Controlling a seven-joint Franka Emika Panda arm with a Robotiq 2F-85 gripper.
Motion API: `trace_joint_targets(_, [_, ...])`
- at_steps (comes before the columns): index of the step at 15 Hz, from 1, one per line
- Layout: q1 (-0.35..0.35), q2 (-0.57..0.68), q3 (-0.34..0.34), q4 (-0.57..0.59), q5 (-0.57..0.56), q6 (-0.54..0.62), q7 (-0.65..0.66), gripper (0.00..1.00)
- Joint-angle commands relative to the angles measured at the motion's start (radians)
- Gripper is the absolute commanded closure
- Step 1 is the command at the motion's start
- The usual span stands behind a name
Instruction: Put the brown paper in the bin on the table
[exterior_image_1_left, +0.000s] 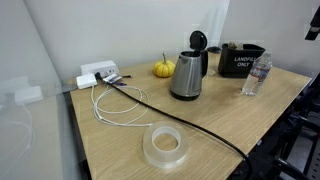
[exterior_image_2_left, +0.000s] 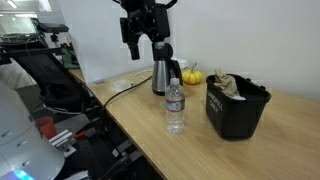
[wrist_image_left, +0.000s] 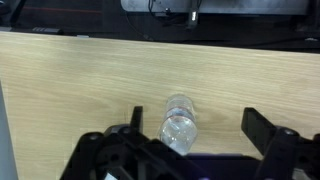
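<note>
The brown paper (exterior_image_2_left: 228, 85) is a crumpled tan scrap lying inside the black bin (exterior_image_2_left: 238, 112), poking up over its near rim. The bin, with white lettering, also shows at the table's far side in an exterior view (exterior_image_1_left: 241, 60). My gripper (exterior_image_2_left: 143, 38) hangs open and empty high above the table, over the water bottle and well away from the bin. In the wrist view the open jaws (wrist_image_left: 198, 125) frame a clear water bottle (wrist_image_left: 178, 128) on the light wood table (wrist_image_left: 80, 80) far below.
A small yellow pumpkin (exterior_image_1_left: 163, 69) sits behind the kettle (exterior_image_1_left: 187, 76). The water bottle (exterior_image_1_left: 257, 76) stands beside the bin. A tape roll (exterior_image_1_left: 165, 147), a white power strip (exterior_image_1_left: 97, 73) and a black cable (exterior_image_1_left: 190, 125) lie on the table.
</note>
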Motion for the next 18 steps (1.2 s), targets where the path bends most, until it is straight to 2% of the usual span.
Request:
trace_joint_targets(1, [0.000, 0.000, 0.000, 0.001, 0.001, -0.002, 0.000, 0.00])
trace_joint_targets(13, [0.000, 0.000, 0.000, 0.001, 0.001, -0.002, 0.000, 0.00])
trace_joint_targets(18, [-0.039, 0.038, 0.014, 0.077, -0.077, 0.010, 0.048, 0.00])
